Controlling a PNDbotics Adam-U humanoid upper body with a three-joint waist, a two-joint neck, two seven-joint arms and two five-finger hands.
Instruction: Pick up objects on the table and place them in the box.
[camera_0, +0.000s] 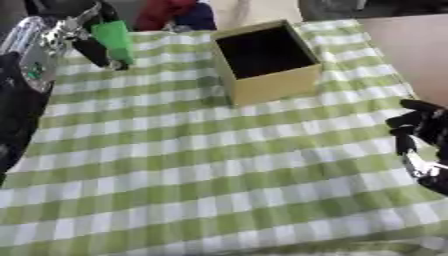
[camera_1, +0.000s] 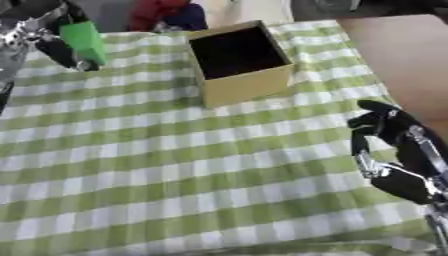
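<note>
Table w/ green-and-white checked cloth (camera_0: 201, 170) fills most of both views, lying a bit askew.

Box (camera_0: 267, 62): tan cardboard, open top, dark inside, sits upright on the cloth toward the far edge, a bit right of centre. Can't see anything inside it; the interior is just dark.

Left hand (camera_0: 92, 42) is up at the far left corner, above the cloth, well left of the box. Black fingers w/ silver parts are curled round a bright green object (camera_0: 114, 40), flat-sided and roughly rectangular, tilted, lower end pointing down toward the cloth. Object is clear of the table as far as can be judged; it is held in the air beside the box, not over the opening. Can't tell what the object is beyond colour and shape. Left arm (camera_0: 22, 85), black w/ silver, runs down the left edge of the view.

Right hand (camera_1: 394, 132) shows at the right edge, near side of the box and well apart from it, over the cloth's right border. Fingers are bent inward, dark tips held apart; nothing visible between them. Silver bits show lower on the hand near the wrist.

Beyond the table's far edge, something red and dark blue (camera_0: 175, 12) shows left of the box, too blurred to identify. To the right of the cloth, bare brownish surface (camera_1: 394, 55).

No other loose things visible on the cloth in either view.
</note>
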